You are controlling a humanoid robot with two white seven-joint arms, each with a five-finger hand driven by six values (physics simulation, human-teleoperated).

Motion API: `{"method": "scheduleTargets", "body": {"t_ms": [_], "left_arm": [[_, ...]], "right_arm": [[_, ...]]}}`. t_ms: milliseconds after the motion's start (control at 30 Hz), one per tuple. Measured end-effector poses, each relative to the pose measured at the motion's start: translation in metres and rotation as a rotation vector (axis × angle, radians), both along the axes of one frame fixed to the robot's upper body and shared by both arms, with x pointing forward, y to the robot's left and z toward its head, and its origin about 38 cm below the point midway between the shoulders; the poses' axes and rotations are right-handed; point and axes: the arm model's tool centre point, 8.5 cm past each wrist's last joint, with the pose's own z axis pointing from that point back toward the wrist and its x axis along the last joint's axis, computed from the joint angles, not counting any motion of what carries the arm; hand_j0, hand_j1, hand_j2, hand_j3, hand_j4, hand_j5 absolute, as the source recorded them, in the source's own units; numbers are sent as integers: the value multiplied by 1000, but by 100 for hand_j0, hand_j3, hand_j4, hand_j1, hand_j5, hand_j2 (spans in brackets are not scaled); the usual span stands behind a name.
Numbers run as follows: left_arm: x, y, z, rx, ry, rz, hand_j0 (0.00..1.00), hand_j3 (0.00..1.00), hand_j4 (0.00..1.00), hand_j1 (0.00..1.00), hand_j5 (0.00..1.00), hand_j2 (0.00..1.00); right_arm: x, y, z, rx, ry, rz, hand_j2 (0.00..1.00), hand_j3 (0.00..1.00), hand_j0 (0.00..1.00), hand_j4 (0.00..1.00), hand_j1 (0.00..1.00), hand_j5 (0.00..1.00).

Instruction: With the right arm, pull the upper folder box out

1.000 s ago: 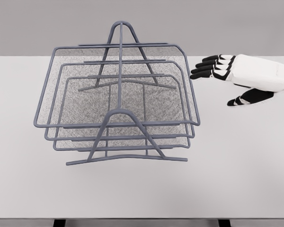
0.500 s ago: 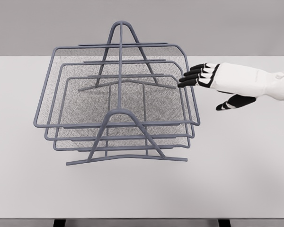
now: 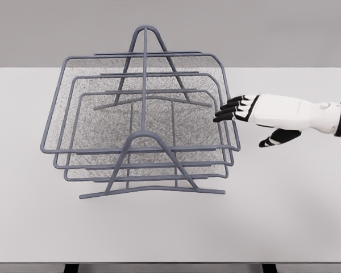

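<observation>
The upper folder box (image 3: pixel 102 96), the widest and topmost of three dark grey wire-mesh trays, sits fully seated in its rack (image 3: pixel 145 85), its rim running from the far left across to a rounded far-right corner and down the right side to a near-right corner that overhangs the two smaller trays (image 3: pixel 142 165) below. The rack's two arched wire end frames stand at the near and far ends, joined by a central spine, and the whole stack rests towards the left-centre of the pale worktop (image 3: pixel 284 216). The right hand (image 3: pixel 247 111) comes in from the right edge, palm down, its black fingers (image 3: pixel 227 111) extended and lightly fanned, thumb hanging lower and apart; it holds nothing. The fingertips lie right at the top tray's right rim, and from this head view it cannot be told whether they touch the wire or are just short of it. The step in hand looks like the final reach for a grip on that rim. To do it well, the fingers should hook over the top wire only, staying clear of the middle tray's rim just beneath, and the thumb should close under the wire so that the hold does not slip. The pull should then follow the tray's sliding direction, level and steady, since lifting or twisting could jam it or drag the light rack across the worktop. The left arm is out of sight.
</observation>
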Motion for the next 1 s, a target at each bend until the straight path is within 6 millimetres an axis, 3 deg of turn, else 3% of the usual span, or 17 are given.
{"method": "scheduleTargets", "body": {"t_ms": [300, 1000], "left_arm": [[0, 0, 0, 0, 0, 0, 100, 100, 100, 100, 100, 100], [0, 0, 0, 0, 0, 0, 100, 100, 100, 100, 100, 100]], "right_arm": [[-1, -3, -3, 10, 20, -9, 100, 100, 100, 100, 100, 100], [-10, -38, 2, -36, 58, -70, 100, 100, 100, 100, 100, 100]]}}
